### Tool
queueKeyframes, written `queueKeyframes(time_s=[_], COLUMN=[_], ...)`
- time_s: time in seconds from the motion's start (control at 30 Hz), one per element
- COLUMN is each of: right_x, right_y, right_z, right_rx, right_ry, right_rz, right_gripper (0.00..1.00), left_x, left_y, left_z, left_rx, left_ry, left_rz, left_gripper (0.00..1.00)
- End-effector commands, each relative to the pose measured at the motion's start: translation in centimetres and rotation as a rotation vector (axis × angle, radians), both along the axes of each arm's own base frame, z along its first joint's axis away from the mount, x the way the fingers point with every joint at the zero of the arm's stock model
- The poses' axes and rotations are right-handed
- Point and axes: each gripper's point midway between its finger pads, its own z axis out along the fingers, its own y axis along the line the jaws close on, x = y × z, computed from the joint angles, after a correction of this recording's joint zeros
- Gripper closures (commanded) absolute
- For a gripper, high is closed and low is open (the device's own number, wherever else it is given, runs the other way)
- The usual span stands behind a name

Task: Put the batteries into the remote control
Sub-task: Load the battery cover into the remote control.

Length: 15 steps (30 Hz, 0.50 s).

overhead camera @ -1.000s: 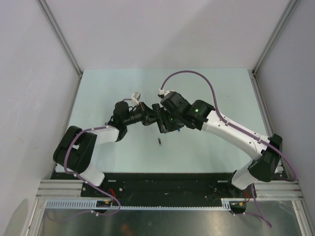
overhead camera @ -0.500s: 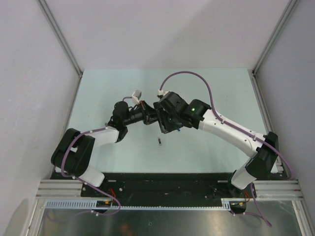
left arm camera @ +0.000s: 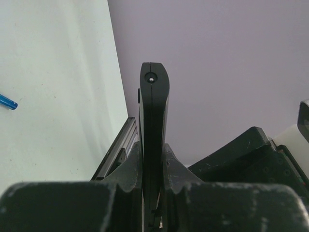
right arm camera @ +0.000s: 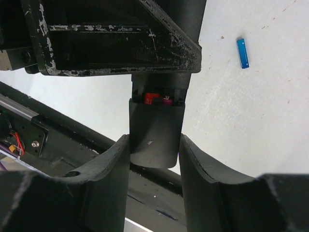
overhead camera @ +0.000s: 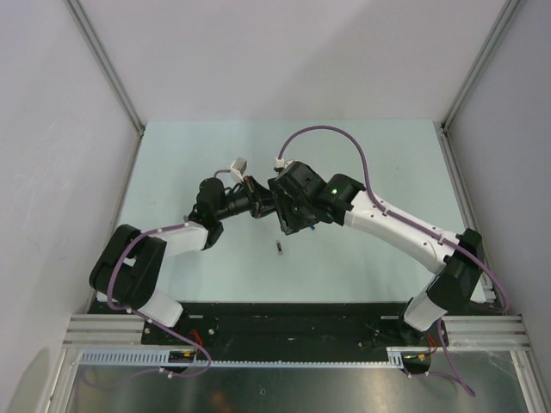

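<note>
The remote control (left arm camera: pixel 153 111) is a slim black bar seen edge-on, with my left gripper (left arm camera: pixel 153 159) shut on its flat faces. In the right wrist view its black back panel (right arm camera: pixel 154 128) sits between my right gripper's (right arm camera: pixel 154 140) fingers, which press on its two side edges. Just above the panel's edge, a red-orange battery (right arm camera: pixel 152 98) and a purple battery (right arm camera: pixel 167 100) show inside the compartment. In the top view both grippers (overhead camera: pixel 261 206) (overhead camera: pixel 284 217) meet above the middle of the table, and the remote is mostly hidden between them.
A loose blue battery (right arm camera: pixel 243 53) lies on the pale green table (overhead camera: pixel 379 163) and shows again in the left wrist view (left arm camera: pixel 7 102). A small dark piece (overhead camera: pixel 280 248) lies on the table just in front of the grippers. Grey walls enclose the table.
The right arm has shifted slightly left, closer to the left gripper. The left gripper keeps hold of the remote, and the small dark piece has not moved.
</note>
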Motion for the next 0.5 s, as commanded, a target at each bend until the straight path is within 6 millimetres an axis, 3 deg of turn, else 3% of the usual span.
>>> queueKeyframes(time_s=[0.0,0.47], right_x=[0.47,1.18], right_y=[0.04,0.11], right_z=[-0.43,-0.81], right_rx=[-0.017,-0.029], right_ry=[0.008,0.013], right_rz=[-0.021,-0.03], right_gripper=[0.68,0.66], left_x=[-0.64,-0.55], left_y=[-0.14,-0.26], left_z=[2.54,2.46], left_rx=[-0.051,-0.056], left_ry=[-0.071,-0.065], left_rz=[-0.017,-0.023], left_gripper=[1.0,1.0])
